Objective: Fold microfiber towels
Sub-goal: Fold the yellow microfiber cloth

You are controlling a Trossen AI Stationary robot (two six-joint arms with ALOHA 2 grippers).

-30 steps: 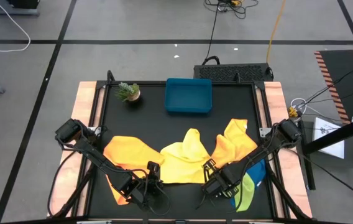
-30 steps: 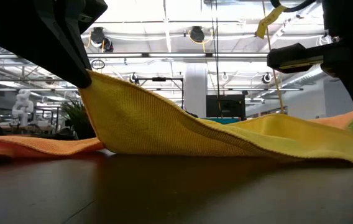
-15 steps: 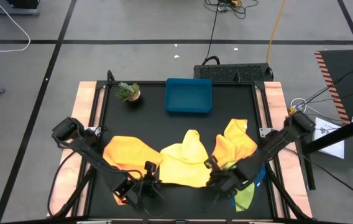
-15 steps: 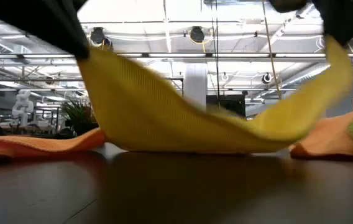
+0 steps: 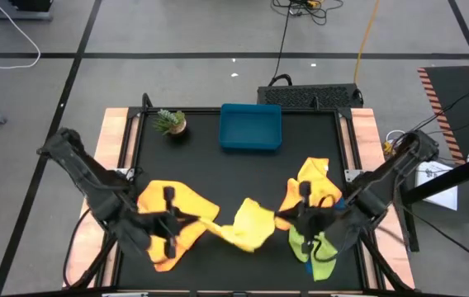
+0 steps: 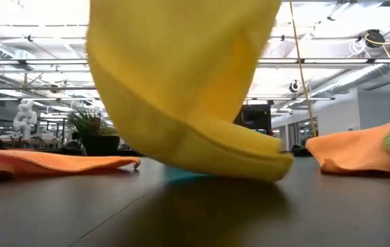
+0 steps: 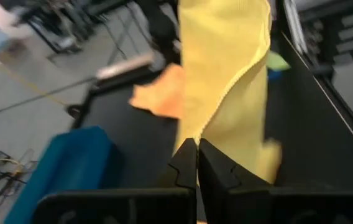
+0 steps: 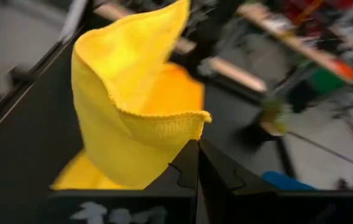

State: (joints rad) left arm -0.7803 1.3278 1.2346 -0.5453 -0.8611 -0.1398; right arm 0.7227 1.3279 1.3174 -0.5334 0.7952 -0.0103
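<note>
A yellow microfiber towel (image 5: 247, 224) hangs in a sagging fold between my two grippers over the table's near middle. My left gripper (image 5: 207, 221) is shut on its left end and my right gripper (image 5: 281, 219) on its right end. In the low view its lowest fold (image 6: 250, 161) is at the tabletop; whether it rests there I cannot tell. One orange towel (image 5: 168, 206) lies flat at the left. Another orange towel (image 5: 313, 186) and a lime green one (image 5: 315, 252) lie at the right. My left gripper pinches the yellow towel's hemmed edge (image 7: 209, 127) between its two shut fingers, coming nearly level from the table's left. The cloth runs away from the fingers and hangs down. My right gripper pinches the towel just below its hemmed edge (image 8: 186, 127) between its shut fingers, nearly level from the table's right. The cloth stands up in a loose fold beyond the fingers and sags down.
A rigid blue tray (image 5: 251, 128) sits at the far middle of the black tabletop, with a small potted plant (image 5: 171, 122) to its left. Wooden rails (image 5: 112, 165) border the table on both sides. Bare tabletop lies between the tray and the towels.
Both grippers have risen and tipped from pointing down to nearly level, staying shut on the yellow towel. The towel, which lay spread on the table with only its near edge raised, is now lifted and hangs bunched between them, drawn away from the orange towels.
</note>
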